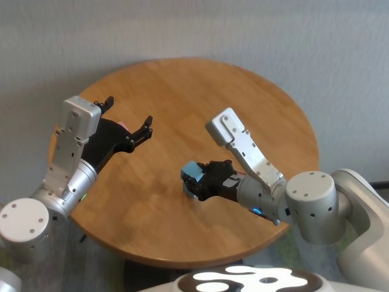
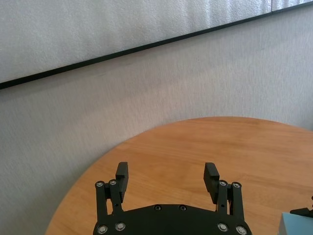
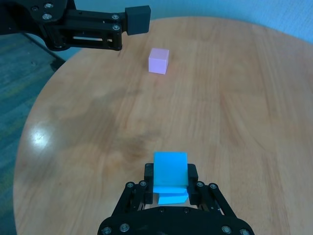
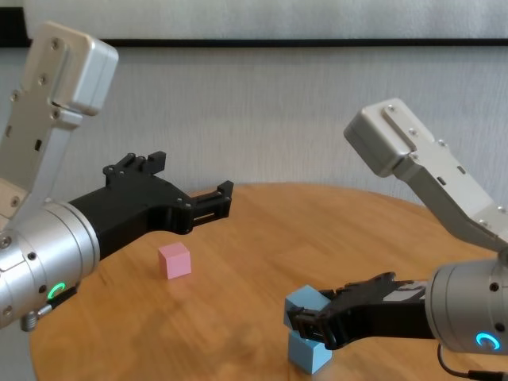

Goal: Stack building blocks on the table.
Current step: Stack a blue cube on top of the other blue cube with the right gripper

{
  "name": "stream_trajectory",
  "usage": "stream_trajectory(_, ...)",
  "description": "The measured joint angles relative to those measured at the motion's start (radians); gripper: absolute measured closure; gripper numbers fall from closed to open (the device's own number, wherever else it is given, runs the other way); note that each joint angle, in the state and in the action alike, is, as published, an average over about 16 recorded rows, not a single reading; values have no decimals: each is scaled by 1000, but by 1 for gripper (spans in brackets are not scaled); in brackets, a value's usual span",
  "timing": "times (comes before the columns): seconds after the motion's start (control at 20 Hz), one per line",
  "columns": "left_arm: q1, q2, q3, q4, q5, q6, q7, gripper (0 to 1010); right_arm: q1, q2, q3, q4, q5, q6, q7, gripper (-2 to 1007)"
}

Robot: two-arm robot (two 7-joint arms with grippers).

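Over on the left, the left gripper (image 4: 186, 194) is being held up in the air above the table (image 1: 200, 97), its jaws spread wide with nothing between them; in the left wrist view both fingertips (image 2: 122, 172) are seen apart over bare wood. Below it and slightly forward, the pink block (image 4: 175, 259) is being left alone on the tabletop, sitting flat and clear of both arms; from the right wrist view the same pink block (image 3: 159, 60) is being shown well beyond the blue pair.

Moving to the middle and right, the right gripper (image 4: 305, 317) is being kept low near the table's near side, its jaws closed tight on a light blue block (image 4: 305, 304). That held block is being carried tilted, right on top of the second light blue block (image 4: 309, 353), which is resting on the wood beneath it. In the right wrist view the upper blue cube (image 3: 170, 171) is being pinched between the fingers, with the lower one (image 3: 172, 198) peeking out underneath. Whether the two blue blocks are touching cannot be told.
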Motion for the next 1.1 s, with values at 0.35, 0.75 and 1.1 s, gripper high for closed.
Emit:
stream_trajectory(0.35,0,0,0,0,0,0,0,8,6,-10,1,12,-19,12,10,648)
stream_trajectory(0.75,0,0,0,0,0,0,0,8,9,-16,6,15,-37,22,21,648)
stream_trajectory(1.1,0,0,0,0,0,0,0,8,9,-19,10,16,-45,23,27,645)
